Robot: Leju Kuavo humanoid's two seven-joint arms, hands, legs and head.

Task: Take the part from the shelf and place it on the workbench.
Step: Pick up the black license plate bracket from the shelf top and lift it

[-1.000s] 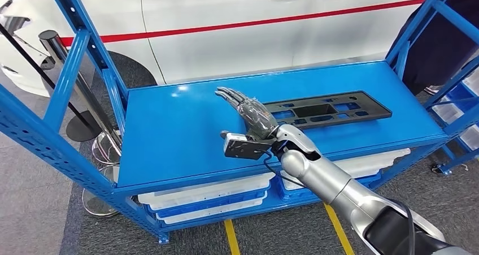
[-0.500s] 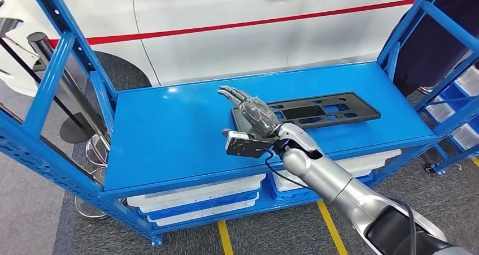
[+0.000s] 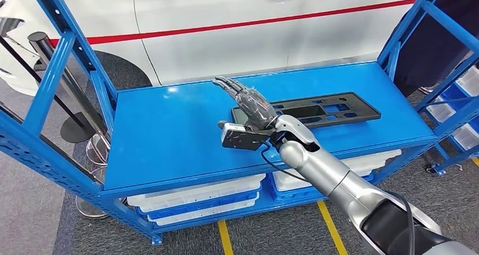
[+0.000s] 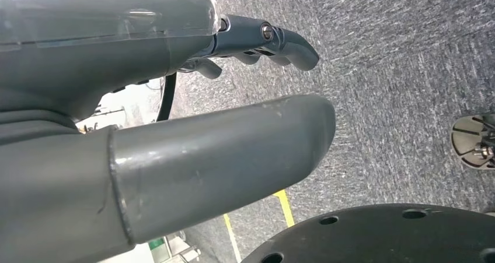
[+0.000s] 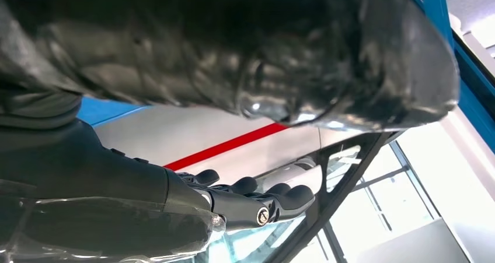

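A white car [image 3: 237, 17] with a red stripe along its side is seen behind the blue shelf [image 3: 169, 136], which serves as the landmark here. Grey carpet [image 3: 34, 210] is spread beneath the shelf, and yellow floor lines [image 3: 225, 238] are marked on it at the shelf's near side. White bins [image 3: 195, 195] are stored on the shelf's lower level. A dark post on a round base [image 3: 62, 91] is placed beyond the shelf's left end.

The part [image 3: 333, 109] (a long, flat black panel with cut-out slots) is laid on the shelf's top surface, toward its right half, lengthwise along the shelf. The right arm [image 3: 333, 181] is extended over the shelf's front edge. The right hand [image 3: 248, 105] is held above the shelf top at the left end of the part, with the fingers [image 3: 229, 86] stretched out flat and apart; nothing is gripped by it, and whether the part is touched cannot be told. In the right wrist view the dark fingers [image 5: 274, 200] are seen extended, with the car's black window frame beyond them.

In the left wrist view the left hand [image 4: 175, 100] is seen hanging above the carpet, away from the shelf, its fingers [image 4: 280, 41] loosely curved with nothing held.
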